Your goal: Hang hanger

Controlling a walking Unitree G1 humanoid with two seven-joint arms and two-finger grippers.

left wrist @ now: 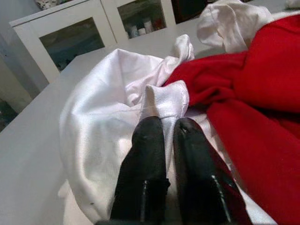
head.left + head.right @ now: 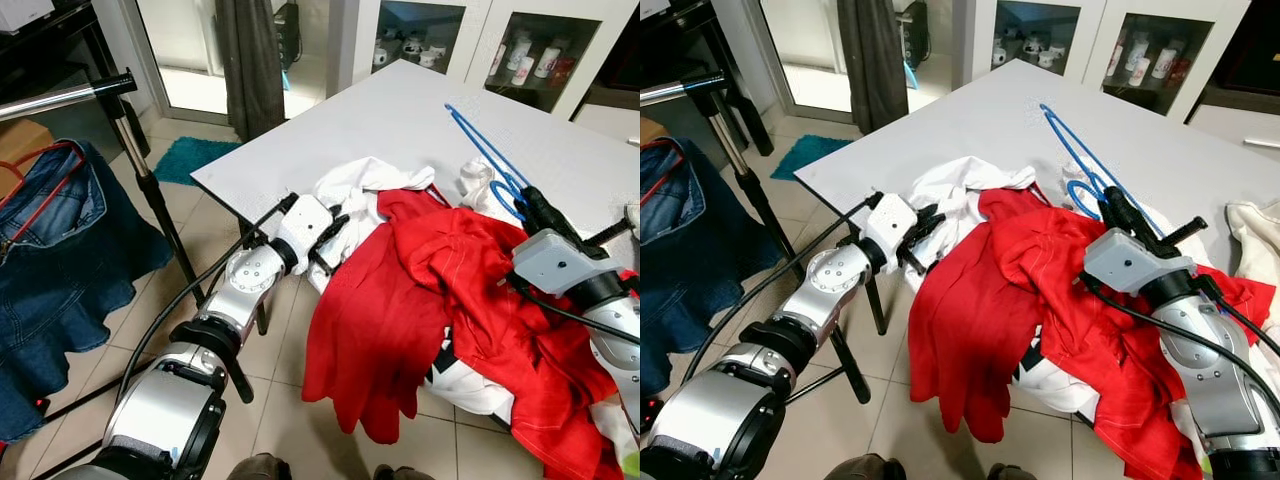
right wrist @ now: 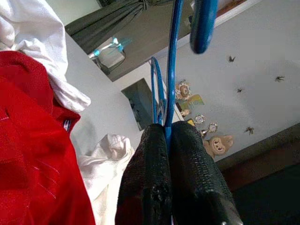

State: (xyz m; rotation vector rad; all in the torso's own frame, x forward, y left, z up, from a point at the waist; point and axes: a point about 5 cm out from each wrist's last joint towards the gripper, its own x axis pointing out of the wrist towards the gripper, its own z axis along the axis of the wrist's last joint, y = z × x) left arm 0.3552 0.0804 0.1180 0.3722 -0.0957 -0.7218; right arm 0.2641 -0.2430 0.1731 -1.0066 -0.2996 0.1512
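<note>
A blue wire hanger [image 2: 487,155] slants up over the white table [image 2: 400,110], and my right gripper [image 2: 527,205] is shut on its lower part. In the right wrist view the blue wire [image 3: 171,70] runs out from between the closed fingers [image 3: 187,154]. A red garment [image 2: 400,310] hangs over the table's near edge, on top of a white garment [image 2: 355,185]. My left gripper [image 2: 335,232] is at the table's near edge. It is shut on a fold of the white garment [image 1: 166,101].
At the far left a clothes rail [image 2: 60,97] on a black stand carries a denim garment [image 2: 50,250] on a red hanger. A dark curtain [image 2: 250,60], a teal mat [image 2: 195,155] and glass-door cabinets [image 2: 540,50] lie beyond the table. Tiled floor runs between rail and table.
</note>
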